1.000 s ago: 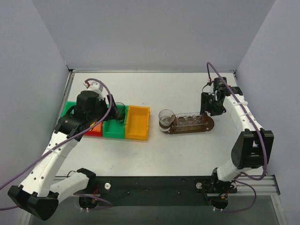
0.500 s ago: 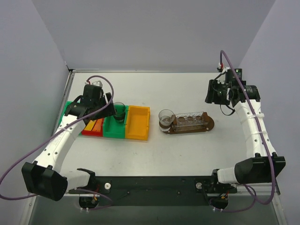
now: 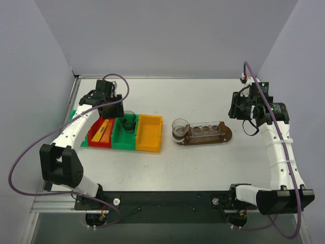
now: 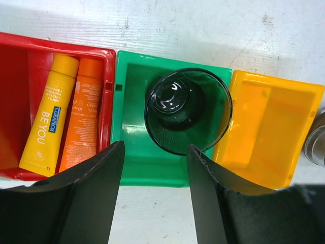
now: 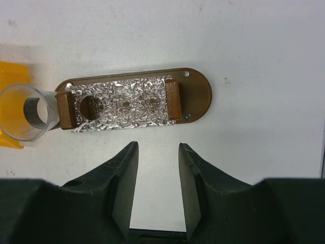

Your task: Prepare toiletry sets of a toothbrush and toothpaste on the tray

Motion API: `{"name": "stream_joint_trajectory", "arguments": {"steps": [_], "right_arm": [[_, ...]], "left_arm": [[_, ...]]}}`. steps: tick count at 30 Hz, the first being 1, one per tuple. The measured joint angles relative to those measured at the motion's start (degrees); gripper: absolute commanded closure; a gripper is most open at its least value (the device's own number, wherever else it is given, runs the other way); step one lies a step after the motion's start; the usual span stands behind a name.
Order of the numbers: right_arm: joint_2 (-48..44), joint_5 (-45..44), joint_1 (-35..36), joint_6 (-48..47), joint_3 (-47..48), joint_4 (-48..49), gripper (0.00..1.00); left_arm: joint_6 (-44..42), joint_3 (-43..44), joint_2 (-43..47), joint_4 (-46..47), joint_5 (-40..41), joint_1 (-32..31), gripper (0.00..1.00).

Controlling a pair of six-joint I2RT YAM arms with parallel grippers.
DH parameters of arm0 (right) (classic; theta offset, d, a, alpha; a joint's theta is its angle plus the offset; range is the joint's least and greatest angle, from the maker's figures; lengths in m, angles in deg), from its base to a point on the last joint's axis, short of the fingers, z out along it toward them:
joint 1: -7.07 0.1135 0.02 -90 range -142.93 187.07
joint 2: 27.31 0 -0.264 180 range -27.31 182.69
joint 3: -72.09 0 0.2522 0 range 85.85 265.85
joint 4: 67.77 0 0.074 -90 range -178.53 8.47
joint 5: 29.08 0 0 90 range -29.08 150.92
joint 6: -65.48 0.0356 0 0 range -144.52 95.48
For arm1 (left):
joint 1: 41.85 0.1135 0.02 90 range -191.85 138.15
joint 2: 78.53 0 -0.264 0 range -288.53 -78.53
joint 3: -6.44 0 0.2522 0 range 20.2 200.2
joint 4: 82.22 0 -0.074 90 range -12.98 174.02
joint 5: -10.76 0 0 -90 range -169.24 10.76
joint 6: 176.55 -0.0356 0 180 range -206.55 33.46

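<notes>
In the left wrist view, the yellow toothpaste tube (image 4: pixel 46 122) at the left of the frame, lying in the red bin (image 4: pixel 15 76), carries "BE YOU" in white capitals running along its length; above that sits a small blue patch reading "CURAPROX"; the finer lines of print towards its cap are too small to read. The orange toothpaste tube (image 4: pixel 82 119) just beside it bears pale print that cannot be made out; nothing legible shows in the top or right wrist views.

Cut off at the left edge of the left wrist view: the red bin (image 4: pixel 20 101); at its right edge, all but a sliver of a clear cup (image 4: pixel 316 146). Tucked behind the fingers (image 4: pixel 86 198): the lower end of the orange toothpaste (image 4: pixel 84 117). Clipped at the left edge of the right wrist view: the yellow bin (image 5: pixel 9 101).
</notes>
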Motion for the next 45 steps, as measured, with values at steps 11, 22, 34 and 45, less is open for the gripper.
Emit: {"name": "stream_joint_trajectory", "arguments": {"steps": [11, 22, 34, 45], "right_arm": [[-0.09, -0.02, 0.0, 0.02, -1.09, -0.57, 0.68], [0.0, 0.04, 0.0, 0.0, -1.09, -0.57, 0.69], [0.98, 0.11, 0.0, -0.2, -1.09, -0.57, 0.69], [0.98, 0.52, 0.0, -0.22, -1.09, -0.57, 0.69]], "left_arm": [[-2.64, 2.23, -6.62, 0.15, -0.55, 0.26, 0.45], [-3.26, 2.58, -10.08, 0.28, -0.63, 0.26, 0.55], [-2.56, 4.11, -12.87, 0.72, -2.67, 0.31, 0.71], [-2.25, 4.22, -12.98, 0.46, -2.29, 0.42, 1.0]]}}
